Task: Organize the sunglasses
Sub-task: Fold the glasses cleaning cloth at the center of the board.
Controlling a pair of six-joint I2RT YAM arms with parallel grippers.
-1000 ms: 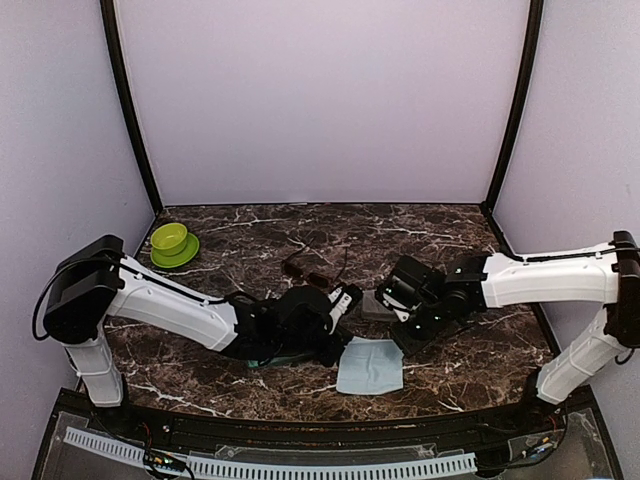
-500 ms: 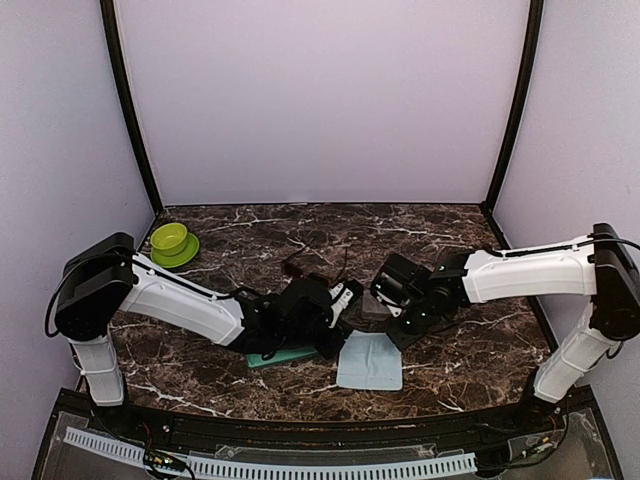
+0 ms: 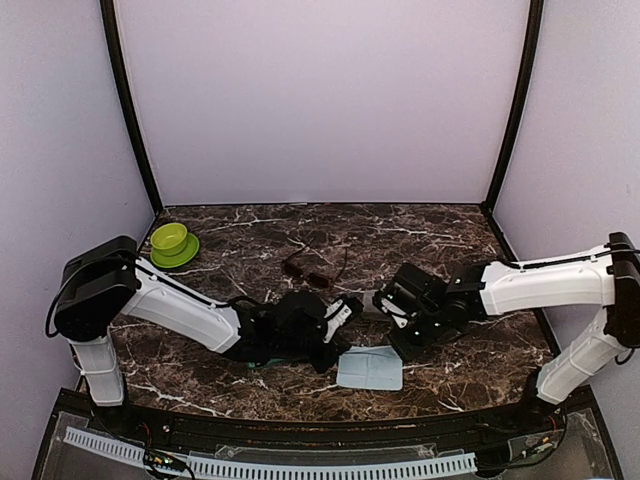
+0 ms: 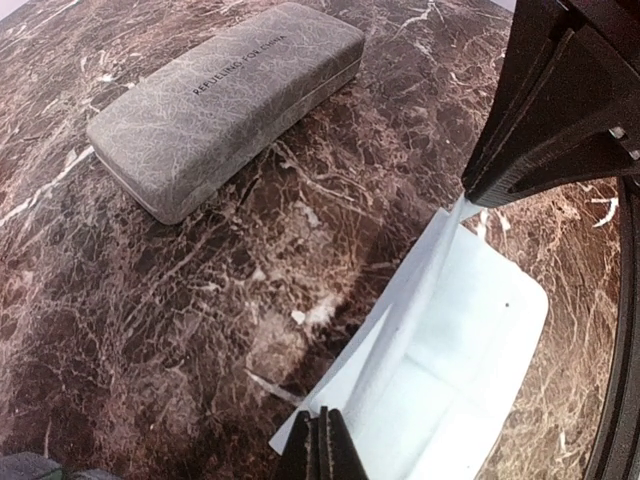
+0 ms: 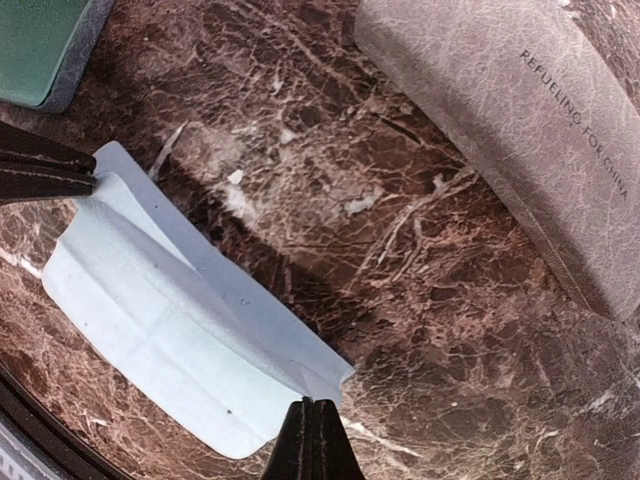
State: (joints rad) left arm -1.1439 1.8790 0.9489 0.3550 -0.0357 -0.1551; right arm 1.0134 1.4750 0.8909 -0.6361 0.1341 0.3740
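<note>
Top cam: left arm (image 3: 185,308) and right arm (image 3: 545,282) stretch low, wrists meeting over the cloth (image 3: 372,372). The sunglasses (image 3: 309,271) lie just beyond both wrists, only visible here. Left wrist cam: left gripper (image 4: 322,452) pinched shut on the cloth's edge, grey case (image 4: 228,100) ahead. Right wrist cam: right gripper (image 5: 312,436) clamped on the other corner of the same edge; green case (image 5: 40,40) far left.
</note>
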